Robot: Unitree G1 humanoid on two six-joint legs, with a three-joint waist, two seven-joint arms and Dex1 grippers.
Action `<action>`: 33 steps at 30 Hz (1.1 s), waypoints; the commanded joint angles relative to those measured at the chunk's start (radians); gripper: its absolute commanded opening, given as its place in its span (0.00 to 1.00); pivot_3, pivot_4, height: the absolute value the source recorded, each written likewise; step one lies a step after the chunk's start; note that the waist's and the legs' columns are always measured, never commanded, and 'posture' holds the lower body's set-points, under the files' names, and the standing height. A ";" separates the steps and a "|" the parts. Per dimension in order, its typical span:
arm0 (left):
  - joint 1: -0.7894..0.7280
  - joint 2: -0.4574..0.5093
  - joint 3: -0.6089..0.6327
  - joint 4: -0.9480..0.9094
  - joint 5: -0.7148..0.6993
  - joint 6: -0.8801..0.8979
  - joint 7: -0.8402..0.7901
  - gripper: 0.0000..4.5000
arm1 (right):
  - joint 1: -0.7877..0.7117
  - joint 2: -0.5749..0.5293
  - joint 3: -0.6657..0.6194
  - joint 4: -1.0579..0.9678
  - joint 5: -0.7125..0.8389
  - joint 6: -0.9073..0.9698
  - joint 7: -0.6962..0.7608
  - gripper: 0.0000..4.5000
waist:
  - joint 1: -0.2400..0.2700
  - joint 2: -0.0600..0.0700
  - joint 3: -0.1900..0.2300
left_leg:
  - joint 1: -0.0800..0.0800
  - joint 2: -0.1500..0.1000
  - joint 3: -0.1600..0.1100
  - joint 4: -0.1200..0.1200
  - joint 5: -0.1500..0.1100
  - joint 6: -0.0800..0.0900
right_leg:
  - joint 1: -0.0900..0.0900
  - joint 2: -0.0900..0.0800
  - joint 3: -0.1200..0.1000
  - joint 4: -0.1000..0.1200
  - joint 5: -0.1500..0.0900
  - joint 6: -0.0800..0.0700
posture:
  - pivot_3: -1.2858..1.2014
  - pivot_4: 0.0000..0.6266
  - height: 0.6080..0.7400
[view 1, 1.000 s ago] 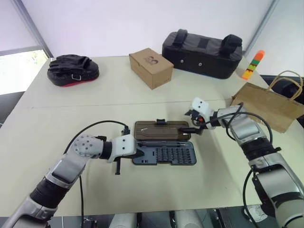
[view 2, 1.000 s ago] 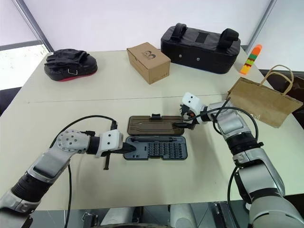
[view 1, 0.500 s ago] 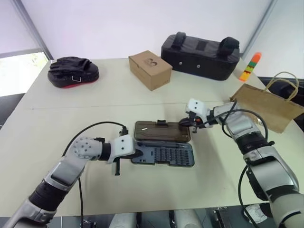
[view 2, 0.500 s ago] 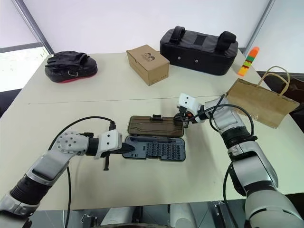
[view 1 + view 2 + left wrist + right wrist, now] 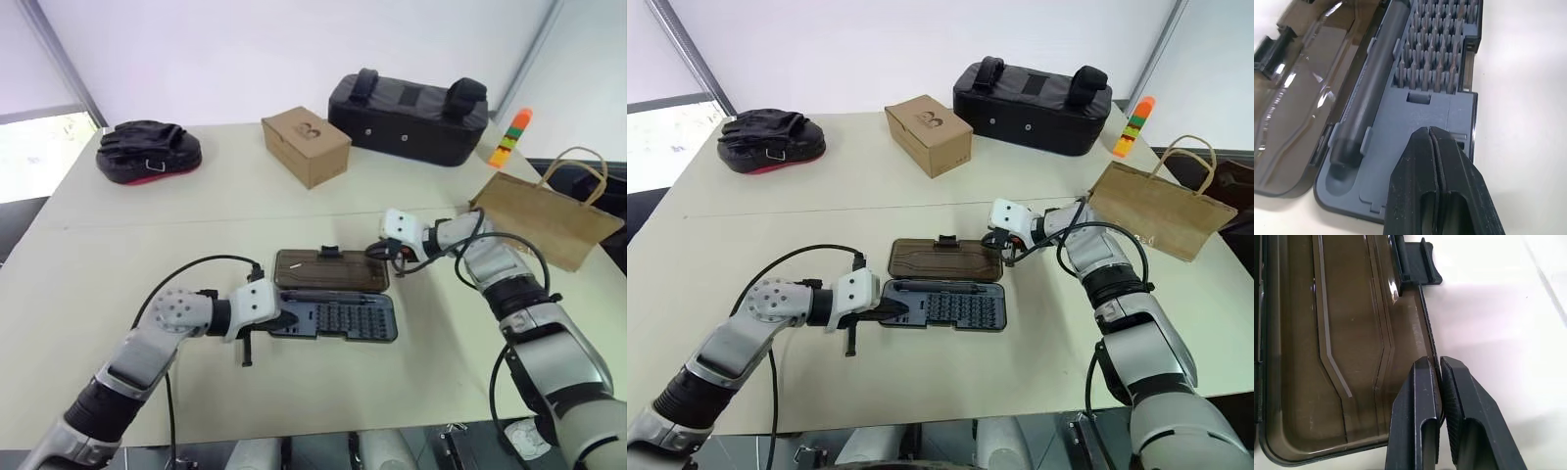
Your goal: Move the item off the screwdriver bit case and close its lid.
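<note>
Right wrist view: right claw clamps lid edge; left wrist view: left claw together.

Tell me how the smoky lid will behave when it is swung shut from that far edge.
The lid looks thin, so it may flex. The right tool pinches only its rim, so it could slip. The left tool rests shut on the bit case, likely steadying it.

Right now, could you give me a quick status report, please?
Left hand shut, on case. Right hand pinching lid edge. Lid open. Paper bag clear.
</note>
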 commanded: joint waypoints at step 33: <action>-0.002 -0.091 0.150 -0.082 -0.303 0.257 0.047 0.00 | 0.165 -0.065 -0.156 -0.409 0.053 0.029 -0.145 0.01 | -0.003 0.000 0.010 | -0.021 -0.001 0.000 0.001 0.001 -0.002 | -0.021 -0.001 0.000 0.001 0.002 0.003 | 0.52 0.24 1.00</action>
